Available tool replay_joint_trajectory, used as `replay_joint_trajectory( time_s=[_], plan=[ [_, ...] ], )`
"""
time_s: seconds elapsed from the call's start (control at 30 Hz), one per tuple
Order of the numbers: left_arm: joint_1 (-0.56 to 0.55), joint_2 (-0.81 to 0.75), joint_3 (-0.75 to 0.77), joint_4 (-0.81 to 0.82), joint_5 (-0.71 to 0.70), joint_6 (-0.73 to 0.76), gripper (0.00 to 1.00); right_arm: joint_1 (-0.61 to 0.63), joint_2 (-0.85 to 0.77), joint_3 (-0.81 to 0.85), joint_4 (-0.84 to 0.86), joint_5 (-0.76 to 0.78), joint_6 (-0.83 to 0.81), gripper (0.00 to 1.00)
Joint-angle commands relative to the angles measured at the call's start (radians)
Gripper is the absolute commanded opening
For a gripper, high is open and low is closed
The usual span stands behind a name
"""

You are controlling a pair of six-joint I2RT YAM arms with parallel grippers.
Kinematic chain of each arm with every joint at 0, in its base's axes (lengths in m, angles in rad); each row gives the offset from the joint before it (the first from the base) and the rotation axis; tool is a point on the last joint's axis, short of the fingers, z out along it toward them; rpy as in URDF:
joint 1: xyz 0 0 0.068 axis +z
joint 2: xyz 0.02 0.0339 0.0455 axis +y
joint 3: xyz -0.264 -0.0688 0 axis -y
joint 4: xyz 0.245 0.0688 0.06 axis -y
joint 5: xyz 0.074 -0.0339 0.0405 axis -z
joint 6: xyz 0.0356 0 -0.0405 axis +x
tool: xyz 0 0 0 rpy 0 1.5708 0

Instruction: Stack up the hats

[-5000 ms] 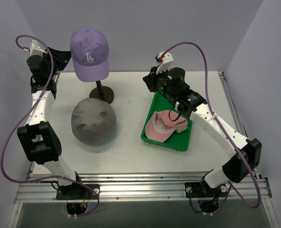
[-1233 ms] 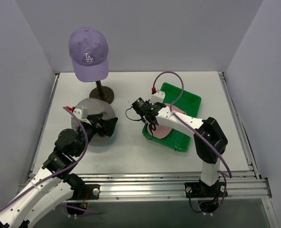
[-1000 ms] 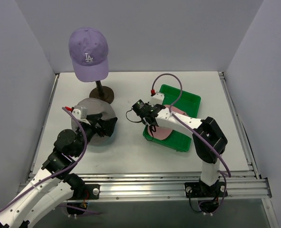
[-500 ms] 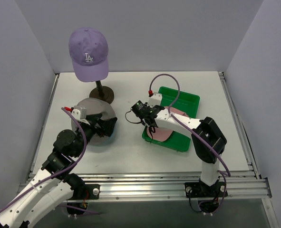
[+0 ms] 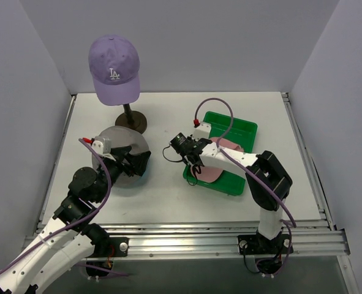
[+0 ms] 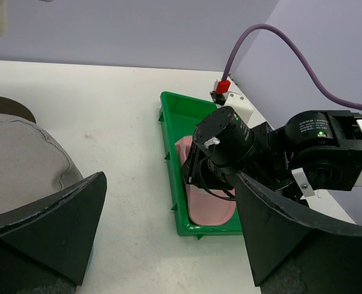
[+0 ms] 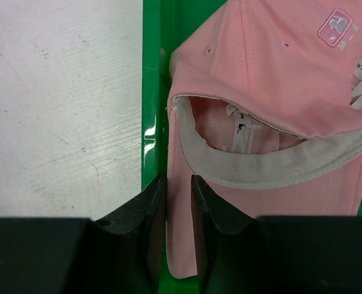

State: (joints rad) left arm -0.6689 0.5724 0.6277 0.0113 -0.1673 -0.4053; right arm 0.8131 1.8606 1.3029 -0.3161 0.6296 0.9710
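Hidden bits first: in the top view the pink cap (image 7: 260,73) is mostly under the right arm (image 5: 230,158), with sizable pink patches showing on both sides of it in the green tray (image 5: 239,127), centre-right of frame. The left wrist view has the same problem, as the right wrist block sits over it.

The grey hat (image 5: 122,138) is on the table (image 5: 168,196) at centre-left. Its near-right part is covered by the left gripper (image 6: 168,184), and it's cut off at the left edge of the left wrist view.

The lilac cap (image 5: 113,64) is at upper left on the stand (image 5: 131,120), and it covers whatever is under it.

Claws:
- Left: spread wide, one finger over the grey hat's edge, nothing between the fingers.
- Right gripper (image 7: 179,179): fingers nearly together, only a thin slot left. It points down at the tray's left wall, with the edge of the pink brim in the slot. Can't tell whether it actually clamps the brim.

Writing:
- A white "LA" is on the lilac cap's front, readable.
- The pink cap has a small patch (image 7: 335,26) at the upper right of the right wrist view, a logo too small to read.
- White tags (image 7: 237,135) sit inside behind the off-white sweatband (image 7: 260,171); the print isn't legible.
- Another tag is cut off at the right edge.
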Motion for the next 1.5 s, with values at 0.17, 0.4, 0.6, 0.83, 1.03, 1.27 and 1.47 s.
replay_joint_trajectory(
  time_s=[0.17,0.4,0.6,0.83,1.03,1.27,1.47],
  plan=[
    [-0.005,-0.011,0.012,0.024,-0.015,0.019,0.94,0.000,0.001,-0.019,-0.092,0.076,0.070,0.15],
    [-0.006,-0.020,0.009,0.022,-0.020,0.017,0.94,0.000,0.038,-0.008,-0.071,0.067,0.052,0.01],
    [-0.005,-0.006,0.050,-0.010,-0.049,0.026,0.94,0.008,-0.004,0.091,-0.164,0.077,-0.046,0.00],
    [-0.005,0.128,0.190,-0.117,0.087,-0.009,0.94,0.049,-0.286,0.142,-0.152,0.067,-0.269,0.00],
    [-0.005,0.201,0.312,-0.194,0.222,0.008,0.96,0.049,-0.575,0.012,0.098,-0.172,-0.428,0.00],
    [-0.005,0.201,0.357,-0.194,0.368,0.011,0.97,0.046,-0.825,-0.095,0.439,-0.523,-0.427,0.00],
    [-0.005,0.182,0.417,-0.183,0.495,-0.021,0.95,0.044,-0.925,-0.097,0.556,-0.865,-0.393,0.00]
  ],
)
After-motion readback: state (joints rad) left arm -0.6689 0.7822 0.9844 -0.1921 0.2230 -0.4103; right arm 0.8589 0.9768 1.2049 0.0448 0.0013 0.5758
